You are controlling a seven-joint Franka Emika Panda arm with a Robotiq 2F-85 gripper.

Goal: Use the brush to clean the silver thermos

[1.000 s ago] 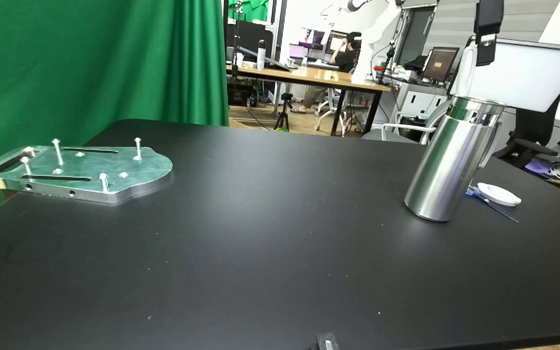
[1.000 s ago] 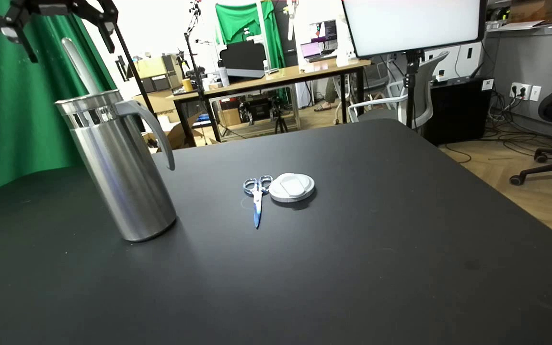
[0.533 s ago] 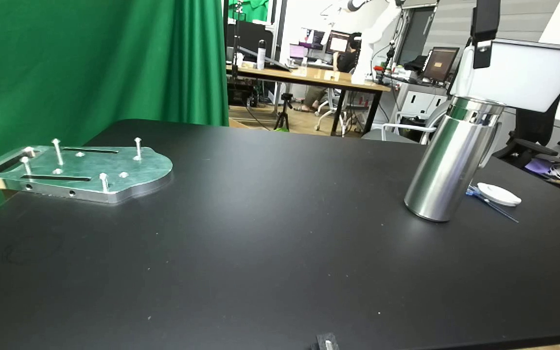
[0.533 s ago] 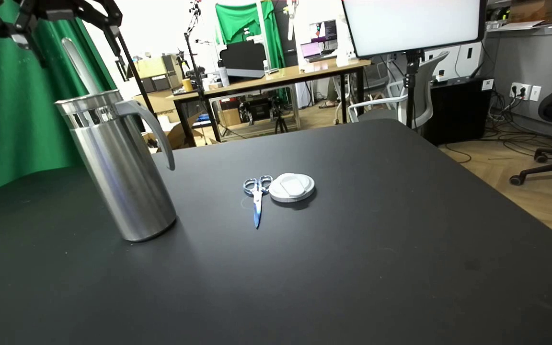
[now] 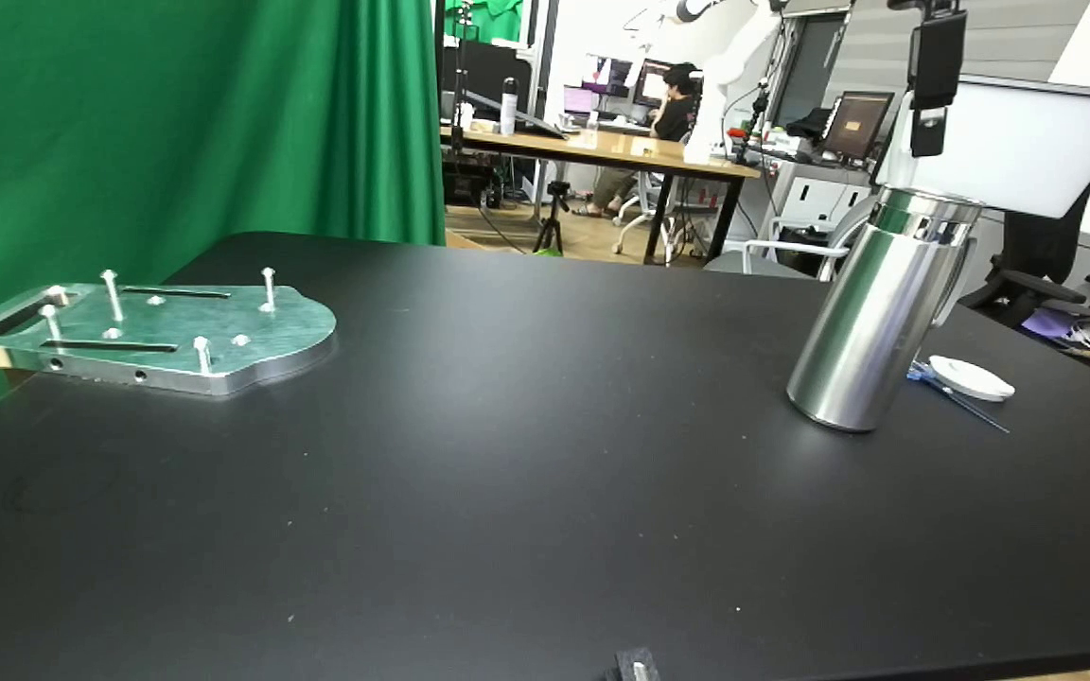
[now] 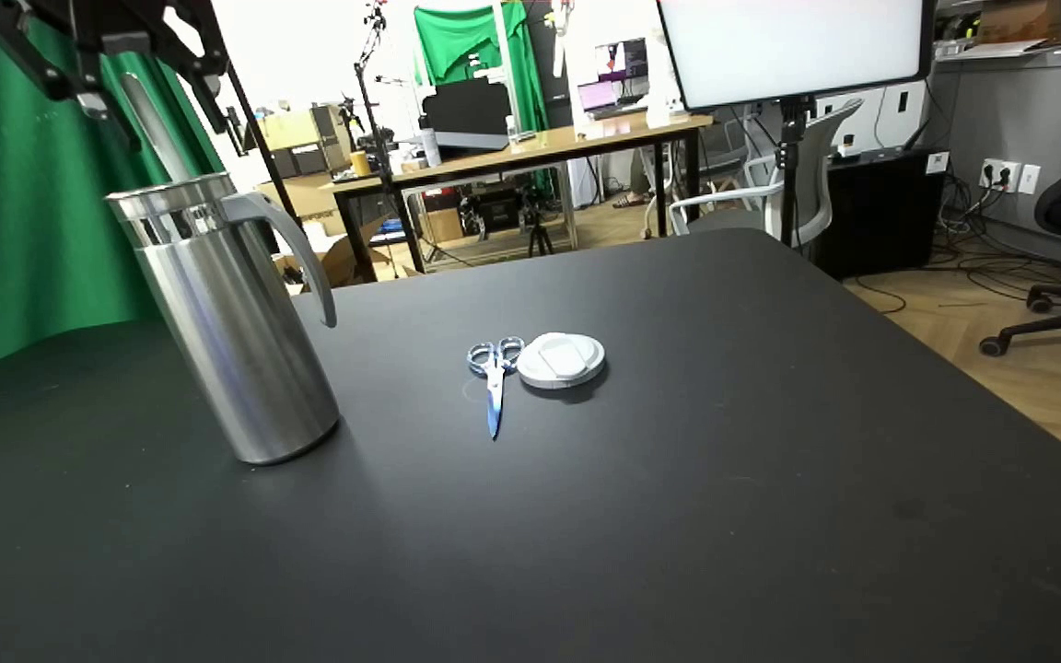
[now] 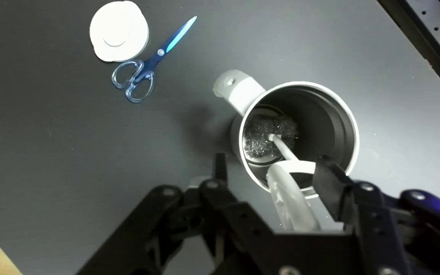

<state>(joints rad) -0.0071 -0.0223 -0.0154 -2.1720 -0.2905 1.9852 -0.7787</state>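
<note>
The silver thermos (image 5: 871, 322) is a tall shiny cylinder standing upright on the black table, lidless. It also shows in an exterior view (image 6: 240, 341). The wrist view looks down on its open rim (image 7: 304, 84) and grey handle (image 7: 243, 89). The brush stands inside it, leaning; its dark bristles (image 7: 269, 128) are down in the thermos. Its white handle (image 6: 153, 124) sticks out of the top and shows in the wrist view (image 7: 292, 202). My gripper (image 7: 270, 164) is open above the thermos, with fingers on both sides of the brush handle. Contact with the handle is not visible.
Scissors (image 6: 494, 382) and a white round lid (image 6: 560, 360) lie beside the thermos, on its handle side. A flat greenish plate with pegs (image 5: 176, 326) lies at the far left. A monitor (image 6: 793, 51) stands behind the table.
My gripper has come down and shifted sideways over the brush handle. In an exterior view its fingertips look closer together than before. The thermos and brush have not moved.
</note>
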